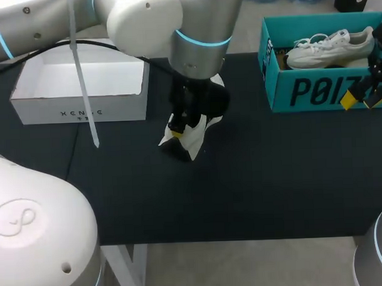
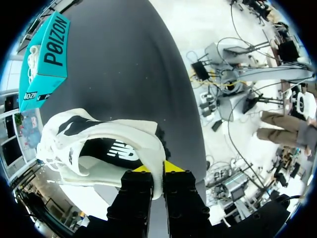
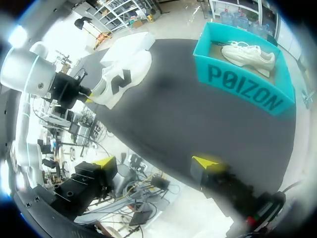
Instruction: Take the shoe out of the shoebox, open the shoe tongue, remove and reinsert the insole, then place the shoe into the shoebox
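A white sneaker [image 1: 196, 138] with a black logo is over the middle of the dark table, and my left gripper [image 1: 176, 128] is shut on it. In the left wrist view the gripper [image 2: 157, 171] pinches the rim of the sneaker [image 2: 99, 148] at its opening, and the dark insole [image 2: 119, 151] shows inside. The right wrist view shows the same sneaker [image 3: 121, 79] hanging from that gripper [image 3: 84, 95]. An open white shoebox [image 1: 83, 112] stands at the back left. My right gripper [image 1: 362, 100] [image 3: 154, 162] is open and empty at the table's right edge.
A teal box [image 1: 315, 91] [image 3: 247, 89] [image 2: 47, 54] stands at the back right with another white sneaker [image 1: 329, 47] [image 3: 247, 54] lying inside it. My right gripper hangs just in front of its near wall. A dark mat [image 1: 243, 191] covers the table.
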Controlling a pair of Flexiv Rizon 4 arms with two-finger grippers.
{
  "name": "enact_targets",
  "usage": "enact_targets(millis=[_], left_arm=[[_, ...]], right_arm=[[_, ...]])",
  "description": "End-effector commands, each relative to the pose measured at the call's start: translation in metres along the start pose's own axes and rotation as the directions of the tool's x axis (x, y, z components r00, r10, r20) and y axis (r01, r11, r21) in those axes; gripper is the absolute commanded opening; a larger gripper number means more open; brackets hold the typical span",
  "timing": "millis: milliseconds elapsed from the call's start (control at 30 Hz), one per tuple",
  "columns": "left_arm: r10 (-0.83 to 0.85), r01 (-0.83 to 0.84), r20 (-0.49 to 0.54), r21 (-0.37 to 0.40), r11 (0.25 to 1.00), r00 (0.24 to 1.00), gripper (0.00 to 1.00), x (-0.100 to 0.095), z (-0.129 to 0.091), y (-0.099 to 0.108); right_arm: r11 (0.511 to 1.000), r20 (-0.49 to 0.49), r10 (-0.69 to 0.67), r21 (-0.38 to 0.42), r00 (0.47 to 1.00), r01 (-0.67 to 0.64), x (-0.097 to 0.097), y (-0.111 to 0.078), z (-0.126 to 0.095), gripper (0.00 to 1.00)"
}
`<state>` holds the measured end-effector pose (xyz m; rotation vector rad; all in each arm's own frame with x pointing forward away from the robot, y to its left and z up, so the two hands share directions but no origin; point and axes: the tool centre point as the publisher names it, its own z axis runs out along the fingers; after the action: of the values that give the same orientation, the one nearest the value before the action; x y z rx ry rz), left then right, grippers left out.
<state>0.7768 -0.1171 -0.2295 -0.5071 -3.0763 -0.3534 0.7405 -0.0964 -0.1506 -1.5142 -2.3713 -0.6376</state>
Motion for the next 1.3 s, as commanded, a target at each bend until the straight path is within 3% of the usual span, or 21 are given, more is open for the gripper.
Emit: enact_targets(millis=[33,267,333,500,667,867,1033,1300], left_arm=[[0.043,-0.042,0.027,-0.042,0.998,0.999,0.0,-0.011,-0.005,0.031],[0.234,-0.227,0.104,-0.073,0.971,0.967,0.0,-0.045,-0.01,0.12],[0.282,-0.271,0.094,-0.116,0.956,0.955,0.0,-0.055,-0.011,0.144],[0.42,-0.406,0.13,-0.118,0.906,0.898,0.0,-0.075,-0.01,0.201],[0.551,-0.523,0.102,-0.214,0.825,0.828,0.0,-0.093,-0.006,0.263],[0.679,-0.639,0.095,-0.265,0.723,0.728,0.0,-0.112,0.0,0.32],[0.75,-0.712,0.129,-0.245,0.658,0.648,0.0,-0.121,0.001,0.357],[0.775,-0.734,0.123,-0.257,0.629,0.62,0.0,-0.135,0.02,0.411]], right_arm=[[1.0,0.001,0.002,0.005,1.0,-0.002,-0.001,0.002,0.001,1.0],[1.0,0.001,0.002,0.005,1.0,-0.002,-0.001,0.002,0.001,1.0],[1.0,0.001,0.002,0.005,1.0,-0.002,-0.001,0.002,0.001,1.0],[1.0,0.001,0.002,0.005,1.0,-0.002,-0.001,0.002,0.001,1.0],[1.0,0.001,0.002,0.005,1.0,-0.002,-0.001,0.002,0.001,1.0],[1.0,0.001,0.002,0.005,1.0,-0.002,-0.001,0.002,0.001,1.0],[1.0,0.001,0.002,0.005,1.0,-0.002,-0.001,0.002,0.001,1.0],[1.0,0.001,0.002,0.005,1.0,-0.002,-0.001,0.002,0.001,1.0]])
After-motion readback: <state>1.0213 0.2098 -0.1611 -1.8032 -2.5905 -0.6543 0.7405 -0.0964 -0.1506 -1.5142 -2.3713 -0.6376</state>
